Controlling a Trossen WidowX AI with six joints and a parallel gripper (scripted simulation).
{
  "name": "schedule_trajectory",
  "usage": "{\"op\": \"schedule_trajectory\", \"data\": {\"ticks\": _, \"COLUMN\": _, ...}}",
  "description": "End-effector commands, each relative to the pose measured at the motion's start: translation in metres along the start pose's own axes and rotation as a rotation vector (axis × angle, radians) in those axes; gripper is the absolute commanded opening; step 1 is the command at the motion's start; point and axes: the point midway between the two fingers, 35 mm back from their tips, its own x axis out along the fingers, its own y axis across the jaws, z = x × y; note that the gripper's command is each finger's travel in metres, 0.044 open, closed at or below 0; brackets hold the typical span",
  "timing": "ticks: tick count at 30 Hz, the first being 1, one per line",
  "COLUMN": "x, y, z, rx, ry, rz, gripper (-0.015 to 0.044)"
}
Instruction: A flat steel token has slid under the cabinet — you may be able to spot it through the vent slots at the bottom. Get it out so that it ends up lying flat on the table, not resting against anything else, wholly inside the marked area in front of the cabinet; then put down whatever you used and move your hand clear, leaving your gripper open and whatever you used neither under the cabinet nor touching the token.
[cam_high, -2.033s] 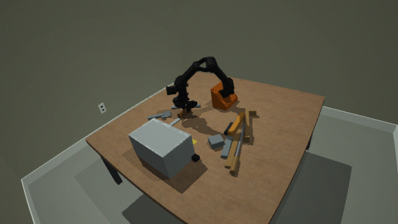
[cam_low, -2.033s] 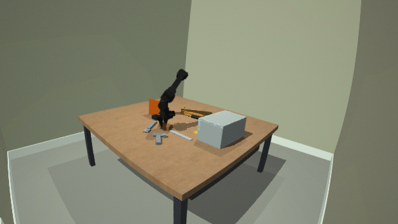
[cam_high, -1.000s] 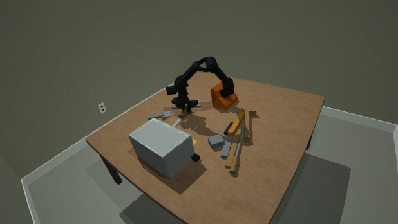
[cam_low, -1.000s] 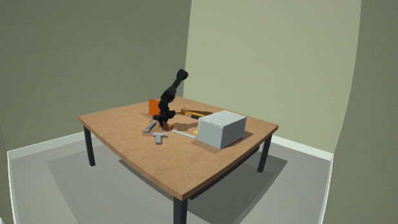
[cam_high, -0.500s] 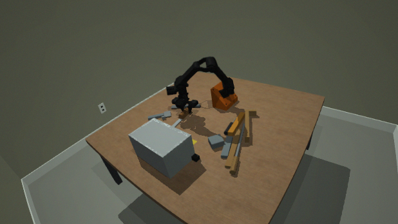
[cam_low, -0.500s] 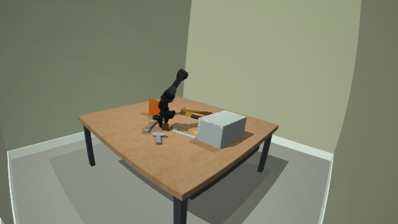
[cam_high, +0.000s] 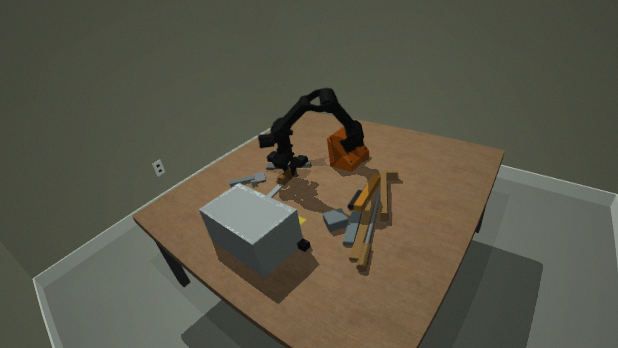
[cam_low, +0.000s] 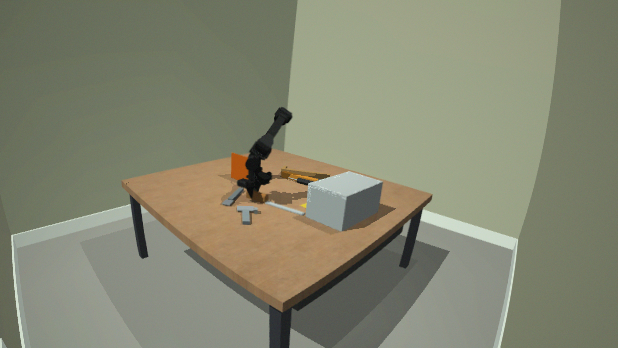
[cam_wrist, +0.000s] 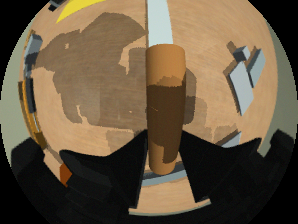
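Observation:
My gripper (cam_high: 293, 172) (cam_low: 254, 195) (cam_wrist: 161, 132) is shut on the brown handle (cam_high: 284, 178) (cam_low: 261, 198) (cam_wrist: 166, 65) of a long flat tool, low over the table. Its thin pale blade (cam_high: 274, 191) (cam_low: 285, 208) (cam_wrist: 159, 22) points to the cabinet (cam_high: 249, 210) (cam_low: 327, 207). The blade's far end is hidden in the top view and meets the foot of the cabinet's front in the exterior view. A piece of the yellow marking (cam_high: 302, 220) (cam_low: 303, 205) (cam_wrist: 80, 8) shows in front of the cabinet, beside the blade. The token and the vent slots cannot be made out.
A grey T-shaped piece (cam_high: 249, 179) (cam_low: 246, 214) (cam_wrist: 241, 87) and a grey bar (cam_low: 232, 196) lie near the gripper. A grey block (cam_high: 335, 219), wooden sticks (cam_high: 385, 200) and an orange-handled tool (cam_high: 367, 192) lie on the other side. A small black block (cam_high: 303, 244) is beside the cabinet.

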Motion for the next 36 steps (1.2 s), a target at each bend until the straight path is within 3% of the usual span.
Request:
{"op": "schedule_trajectory", "data": {"ticks": 1, "x": 0.0, "y": 0.0, "z": 0.0, "rx": -0.001, "ry": 0.0, "rz": -0.001, "gripper": 0.0092}}
{"op": "schedule_trajectory", "data": {"ticks": 6, "x": 0.0, "y": 0.0, "z": 0.0, "rx": -0.001, "ry": 0.0, "rz": -0.001, "gripper": 0.0}}
{"op": "schedule_trajectory", "data": {"ticks": 36, "x": -0.001, "y": 0.005, "z": 0.041, "rx": -0.054, "ry": -0.004, "rz": 0.002, "gripper": 0.0}}
